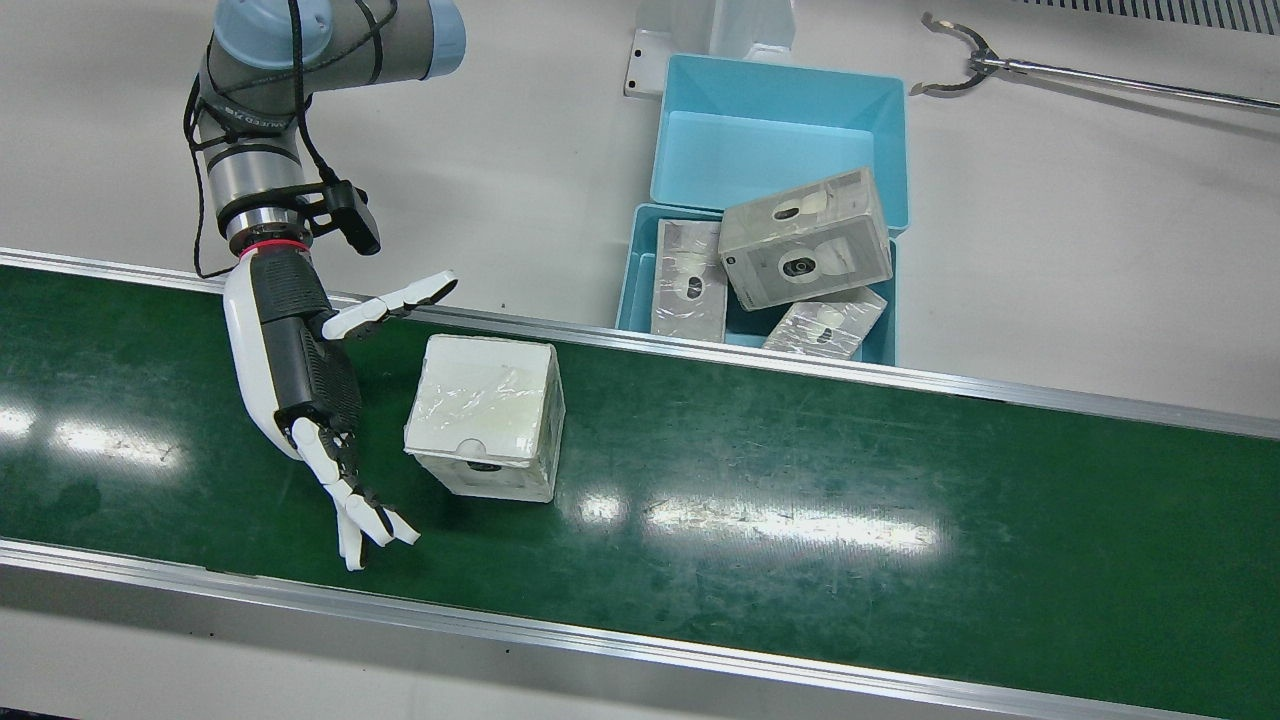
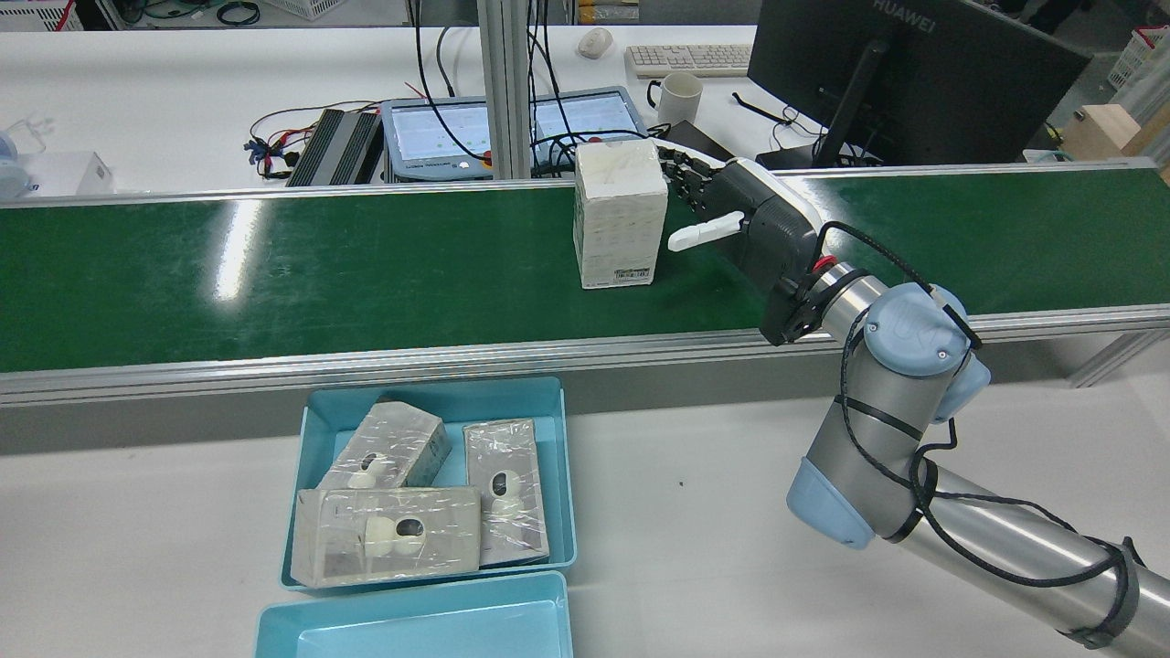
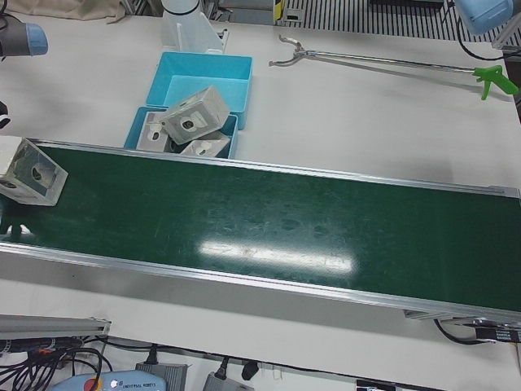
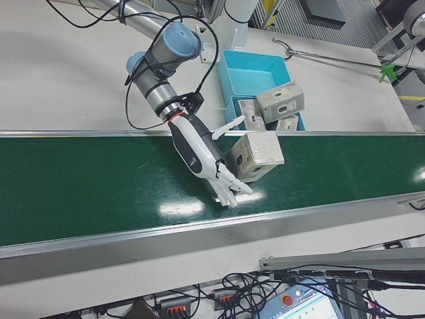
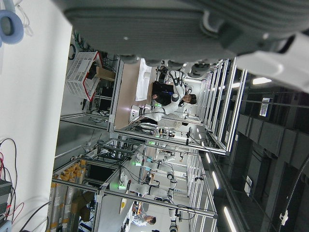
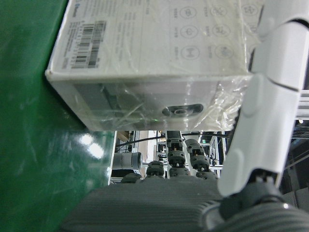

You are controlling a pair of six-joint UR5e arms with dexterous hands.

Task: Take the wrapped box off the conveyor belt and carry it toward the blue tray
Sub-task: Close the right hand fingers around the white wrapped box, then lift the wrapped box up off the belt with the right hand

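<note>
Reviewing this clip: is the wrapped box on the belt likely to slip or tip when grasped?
The wrapped box has glossy, wrinkled film, so the right hand may slip. Standing tall in the rear view, it could tip if pushed high. Square edges suggest stiffness.

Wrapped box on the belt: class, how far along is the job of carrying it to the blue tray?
Done: the right hand has reached the wrapped box, open, fingers spread beside it. In hand: closing for a grasp; no grip shows yet. Left: lifting it off the conveyor belt and carrying it to the blue tray, which already holds three boxes.
</note>
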